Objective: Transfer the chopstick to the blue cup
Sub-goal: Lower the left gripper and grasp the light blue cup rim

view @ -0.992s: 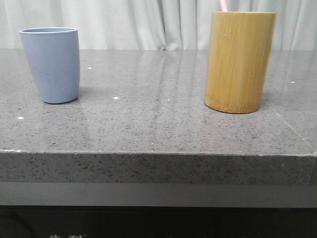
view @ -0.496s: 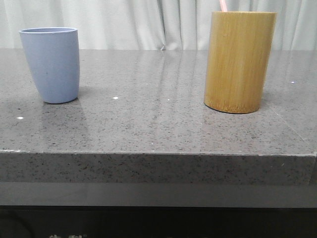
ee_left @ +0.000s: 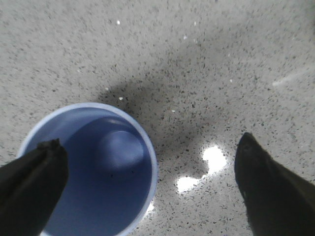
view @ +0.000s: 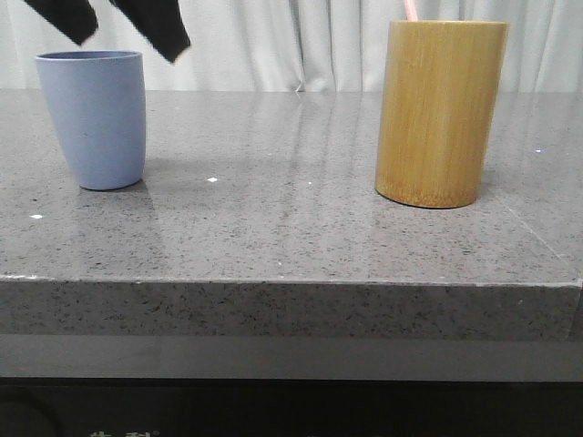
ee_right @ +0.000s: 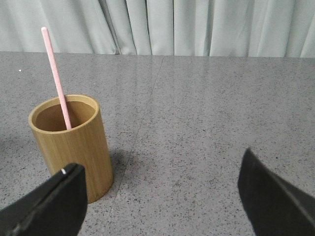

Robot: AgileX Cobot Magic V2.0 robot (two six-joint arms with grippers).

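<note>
The blue cup (view: 95,118) stands upright at the table's left; the left wrist view looks straight down into it (ee_left: 93,172) and it is empty. My left gripper (view: 127,41) is open and empty, hovering just above the cup's rim, its fingers spread wide (ee_left: 152,162). One pale pink chopstick (ee_right: 56,81) leans inside the yellow-brown bamboo holder (ee_right: 71,142); in the front view only its tip (view: 410,9) shows above the holder (view: 440,114). My right gripper (ee_right: 160,184) is open and empty, back from the holder, and is not in the front view.
The grey speckled stone table (view: 273,228) has its front edge low in the front view. Pale curtains (view: 273,41) hang behind it. A seam line (ee_right: 142,123) runs across the tabletop beside the holder.
My left gripper has come into the front view at the top left, above the blue cup; it was out of view before. The cup, holder and chopstick have not moved.
</note>
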